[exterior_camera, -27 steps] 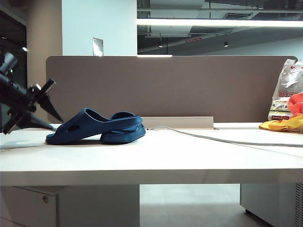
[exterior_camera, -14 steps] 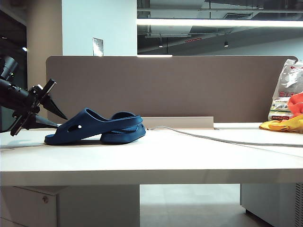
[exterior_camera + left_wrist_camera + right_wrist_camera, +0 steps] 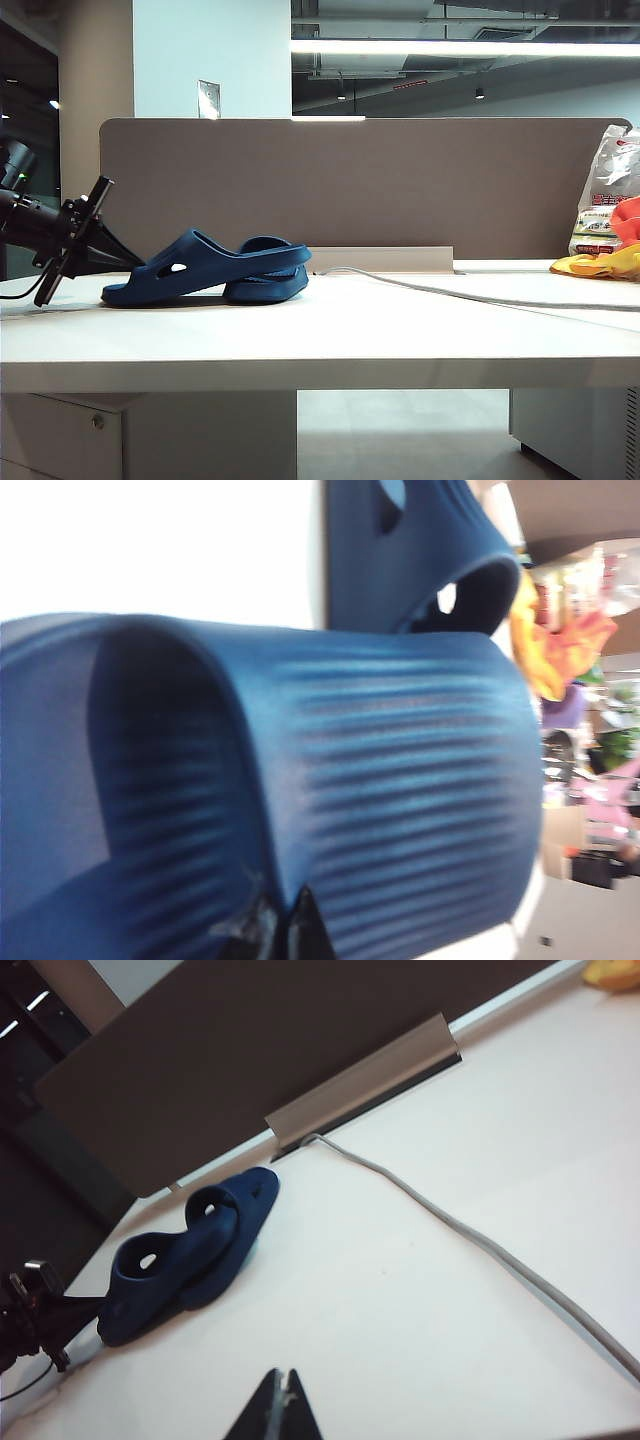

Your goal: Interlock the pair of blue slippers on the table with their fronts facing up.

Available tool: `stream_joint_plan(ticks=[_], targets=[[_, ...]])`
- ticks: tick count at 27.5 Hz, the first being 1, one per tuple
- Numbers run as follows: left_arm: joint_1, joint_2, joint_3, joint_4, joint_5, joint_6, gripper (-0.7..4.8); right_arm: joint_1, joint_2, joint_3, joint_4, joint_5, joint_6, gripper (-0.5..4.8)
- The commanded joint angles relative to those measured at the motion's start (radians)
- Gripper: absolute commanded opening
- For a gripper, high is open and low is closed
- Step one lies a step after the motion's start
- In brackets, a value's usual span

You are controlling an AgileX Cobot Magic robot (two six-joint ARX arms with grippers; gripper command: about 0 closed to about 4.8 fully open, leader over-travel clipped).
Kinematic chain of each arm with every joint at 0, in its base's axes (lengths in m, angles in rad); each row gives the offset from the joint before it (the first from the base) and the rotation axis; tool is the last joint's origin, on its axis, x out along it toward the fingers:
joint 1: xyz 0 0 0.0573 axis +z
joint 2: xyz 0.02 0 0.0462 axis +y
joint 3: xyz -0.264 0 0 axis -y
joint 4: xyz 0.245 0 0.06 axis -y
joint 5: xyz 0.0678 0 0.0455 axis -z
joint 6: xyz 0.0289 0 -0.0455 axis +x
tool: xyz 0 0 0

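Observation:
The pair of blue slippers lies stacked at the left of the table (image 3: 400,330). The near slipper (image 3: 185,268) overlaps the far one (image 3: 268,282). My left gripper (image 3: 122,262) reaches in from the left and meets the near slipper's left end. Up close, its jaws (image 3: 285,915) are shut on the edge of the ridged strap (image 3: 400,810), one finger inside and one outside. The other slipper (image 3: 410,550) shows beyond. My right gripper (image 3: 283,1385) hangs shut and empty over bare table, well away from the slippers (image 3: 190,1250).
A grey cable (image 3: 480,295) runs across the table from the divider panel (image 3: 400,180) to the right. A metal strip (image 3: 360,1085) lies along the panel's foot. A plastic bag (image 3: 605,190) and yellow-orange items (image 3: 600,262) sit at the far right.
My left gripper moved right and down to the near slipper and shut on its strap. The slippers shifted slightly right. The right gripper kept still.

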Motion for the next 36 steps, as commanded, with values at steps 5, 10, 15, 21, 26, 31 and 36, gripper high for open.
stream_joint_plan(ticks=[5, 10, 15, 21, 26, 31, 36], targets=[[0.028, -0.1, 0.005, 0.017, 0.078, -0.022, -0.06, 0.001, 0.047, 0.009, 0.064, -0.025, -0.016, -0.01], [0.064, -0.184, 0.005, -0.015, 0.151, -0.022, -0.06, 0.0, 0.194, 0.061, 0.082, -0.028, -0.063, -0.01], [0.093, -0.29, 0.003, -0.102, 0.166, 0.0, -0.06, 0.0, 0.493, 0.253, 0.095, -0.029, -0.118, -0.01], [0.098, -0.43, 0.003, -0.241, 0.135, 0.116, -0.06, -0.003, 0.973, 0.672, 0.004, -0.132, -0.192, 0.0], [0.093, -0.529, 0.003, -0.459, 0.019, 0.311, -0.06, -0.005, 1.381, 1.071, -0.132, -0.418, -0.262, 0.95], [0.09, -0.608, 0.0, -0.616, -0.091, 0.427, -0.06, -0.005, 1.768, 1.492, -0.19, -0.678, -0.252, 1.16], [0.082, -0.699, -0.034, -0.62, -0.138, 0.426, -0.06, -0.004, 2.084, 1.874, -0.294, -0.74, -0.218, 1.17]])
